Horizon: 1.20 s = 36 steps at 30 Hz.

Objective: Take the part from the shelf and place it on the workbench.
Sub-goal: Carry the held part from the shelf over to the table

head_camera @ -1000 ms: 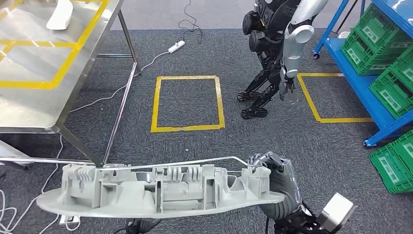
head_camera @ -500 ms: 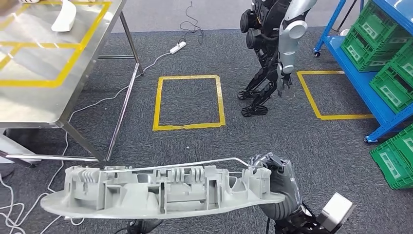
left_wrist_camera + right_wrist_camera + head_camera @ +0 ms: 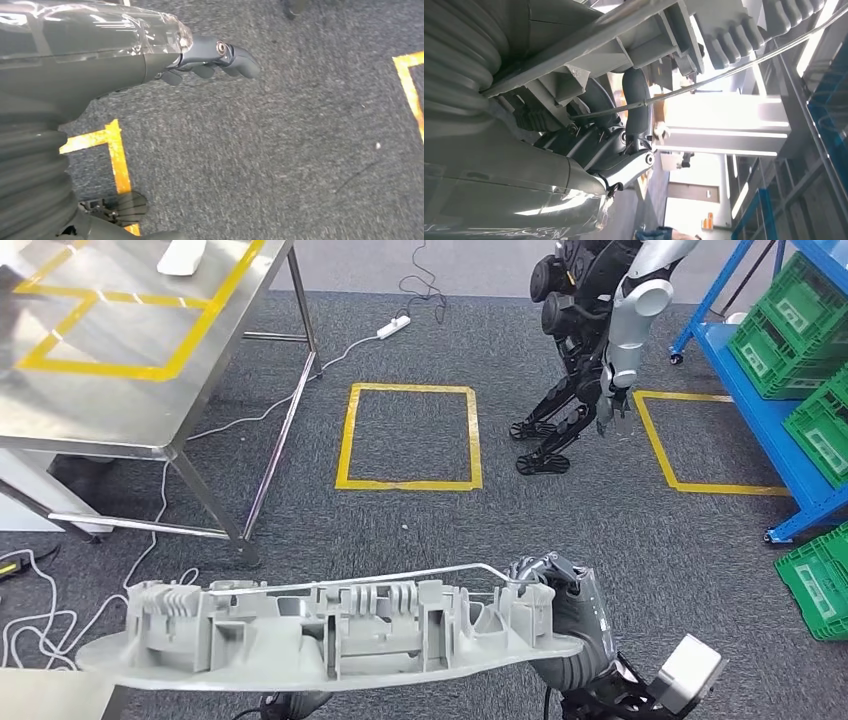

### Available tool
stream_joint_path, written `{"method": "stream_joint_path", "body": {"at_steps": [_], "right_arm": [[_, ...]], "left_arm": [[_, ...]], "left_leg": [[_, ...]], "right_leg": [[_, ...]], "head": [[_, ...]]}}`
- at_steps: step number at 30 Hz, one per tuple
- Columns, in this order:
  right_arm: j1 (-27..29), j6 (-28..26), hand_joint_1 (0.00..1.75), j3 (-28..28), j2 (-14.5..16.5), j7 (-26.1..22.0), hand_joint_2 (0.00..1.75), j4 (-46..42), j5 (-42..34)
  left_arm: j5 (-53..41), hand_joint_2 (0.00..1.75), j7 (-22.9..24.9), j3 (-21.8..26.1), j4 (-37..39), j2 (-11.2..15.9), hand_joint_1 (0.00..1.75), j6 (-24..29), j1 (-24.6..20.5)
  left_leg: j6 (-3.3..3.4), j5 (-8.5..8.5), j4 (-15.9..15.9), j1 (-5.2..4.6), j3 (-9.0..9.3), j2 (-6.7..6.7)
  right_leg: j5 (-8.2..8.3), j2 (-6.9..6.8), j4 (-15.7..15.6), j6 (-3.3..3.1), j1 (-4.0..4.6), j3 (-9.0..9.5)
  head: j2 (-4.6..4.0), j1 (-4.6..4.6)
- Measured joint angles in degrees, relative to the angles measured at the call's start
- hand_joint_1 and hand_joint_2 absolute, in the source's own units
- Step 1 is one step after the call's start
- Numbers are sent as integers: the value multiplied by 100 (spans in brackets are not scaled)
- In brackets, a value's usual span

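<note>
The steel workbench with its yellow tape outlines fills the upper left of the head view, the blue shelf with green crates stands at the right edge, and a second humanoid robot stands on the grey carpet beside a yellow floor square. Down low, the long grey moulded part lies level across the front of the body, held out over the carpet and apart from both bench and shelf. The right hand grips its right end with fingers wrapped into the ribbing, while the left hand hangs over the carpet with its fingers nearly straight, holding nothing.
</note>
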Motion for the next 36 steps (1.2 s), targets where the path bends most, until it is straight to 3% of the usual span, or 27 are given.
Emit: {"method": "stream_joint_path", "body": {"at_steps": [3, 4, 5, 6, 7, 9, 10, 12, 16, 18, 24, 27, 29, 31, 33, 34, 35, 36], "right_arm": [[10, 10, 175, -1, -3, -4, 175, 8, -1], [12, 13, 175, 0, -3, -4, 175, 13, -1], [13, 16, 175, 1, -3, -4, 175, 19, -1], [12, 22, 175, 1, -3, -4, 175, 26, 0], [10, 27, 175, 1, -3, -4, 175, 30, 5], [-7, 35, 175, 1, -3, -4, 175, 33, 32], [-17, 36, 175, 1, -2, -4, 175, 33, 55], [-29, 37, 175, 3, -2, -6, 175, 32, 98], [-19, 42, 175, 11, 2, -6, 175, 36, 112], [-15, 43, 175, 15, 2, -6, 175, 37, 114], [-10, 39, 175, 16, 0, -6, 175, 36, 136], [-10, 44, 175, 16, -1, -7, 175, 33, 137], [-13, 53, 175, 16, 0, -9, 175, 24, 143], [-17, 65, 175, 16, -2, -11, 175, 14, 159], [-11, 71, 175, 19, -3, -13, 175, 14, 179], [-2, 71, 175, 20, -4, -13, 175, 19, 187], [6, 71, 175, 20, -6, -13, 175, 25, 192], [12, 70, 175, 20, -7, -13, 175, 29, 194]], "left_arm": [[0, 175, 6, -35, -1, 1, 0, 12, -4], [0, 175, 10, -45, -1, 3, 0, 20, 0], [0, 175, 19, -59, 0, 5, 0, 31, 3], [0, 175, 41, -76, 0, 6, 0, 45, 5], [0, 175, 74, -97, 0, 6, 0, 59, 5], [-1, 175, 154, -133, 0, -4, 0, 81, 4], [-2, 175, 182, -148, 0, -9, 0, 90, 4], [-2, 175, 214, -170, 0, -18, 0, 101, 6], [-1, 175, 237, -219, 0, -11, 0, 110, 8], [0, 175, 240, -249, 0, -6, 0, 110, 11], [49, 175, 254, -270, 2, 9, 0, 132, 15], [89, 175, 286, -290, 2, 20, 0, 151, 19], [107, 175, 304, -309, 2, 30, 0, 169, 22], [129, 175, 312, -319, 2, 41, 0, 184, 26], [150, 175, 320, -323, 4, 54, 0, 189, 40], [155, 175, 323, -327, 7, 61, 0, 190, 52], [158, 175, 325, -336, 9, 67, 0, 190, 64], [160, 175, 326, -347, 10, 73, 0, 190, 71]], "left_leg": [[78, 156, 8, -39, -202, -73], [90, 198, 12, -60, -269, -100], [98, 237, 14, -82, -327, -122], [103, 270, 15, -104, -374, -141], [106, 297, 15, -122, -405, -155], [88, 357, 17, -142, -448, -160], [68, 386, 18, -140, -467, -153], [11, 442, 19, -132, -507, -131], [128, 392, 18, -151, -526, -82], [81, 442, 17, -142, -519, -76], [52, 474, 18, -125, -516, -76], [87, 446, 17, -147, -519, -77], [129, 457, -62, -123, -474, -84], [142, 488, -145, -85, -423, -97], [144, 482, -153, -87, -418, -115], [137, 474, -151, -86, -417, -133], [123, 464, -145, -81, -414, -161], [103, 451, -133, -72, -408, -204]], "right_leg": [[-748, 133, 1039, 22, 2, -266], [-833, 141, 1269, 4, 5, -282], [-794, 145, 1309, -24, 9, -215], [-655, 150, 1132, -65, 19, -53], [-468, 159, 761, -121, 41, 194], [-252, 171, -73, -251, 97, 684], [-228, 175, -344, -298, 125, 827], [-240, 172, -531, -335, 149, 884], [-244, 180, -600, -173, 141, 859], [-227, 180, -585, -222, 153, 859], [-219, 180, -559, -229, 157, 856], [-221, 177, -588, -206, 143, 861], [-274, 178, -568, -157, 133, 867], [-536, 187, -166, -88, 102, 687], [-916, 189, 636, -12, 37, 267], [-1012, 189, 967, 20, 3, 77], [-983, 188, 1108, 47, -28, -30], [-822, 194, 1013, 70, -56, -31]], "head": [[0, 22], [0, 27], [0, 30], [0, 31], [0, 33], [0, 30], [0, 32], [0, 35], [-1, 23], [-2, 17], [-1, 16], [0, 14], [-1, 12], [-1, 21], [0, 31], [0, 32], [0, 32], [0, 32]]}}
